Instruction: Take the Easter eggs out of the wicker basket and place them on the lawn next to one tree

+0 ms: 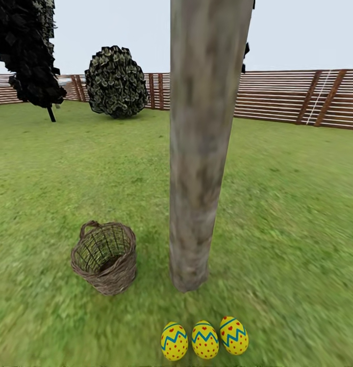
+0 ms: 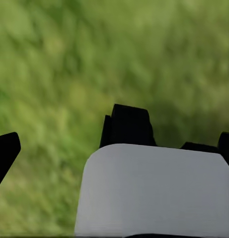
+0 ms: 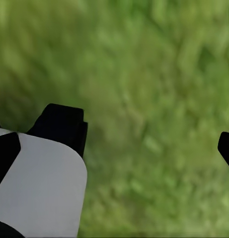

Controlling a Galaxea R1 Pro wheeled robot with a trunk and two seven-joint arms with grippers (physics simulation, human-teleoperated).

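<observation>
Three Easter eggs (image 1: 204,339) in a row on lawn (image 1: 288,214) at foot of tree (image 1: 202,153); wicker basket (image 1: 105,257) empty, just left of trunk. Left pincer (image 2: 114,144) and right pincer (image 3: 144,134) over grass, both spread apart, grasping nothing.

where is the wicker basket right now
In the head view the wicker basket stands upright on the lawn, just left of the thick tree trunk's base, with the three Easter eggs lined up on the grass nearer the camera.

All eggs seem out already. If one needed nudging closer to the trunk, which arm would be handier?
Probably the right: the Easter eggs lie slightly right of centre before the tree, while the wicker basket sits left. It's a close call.
</observation>
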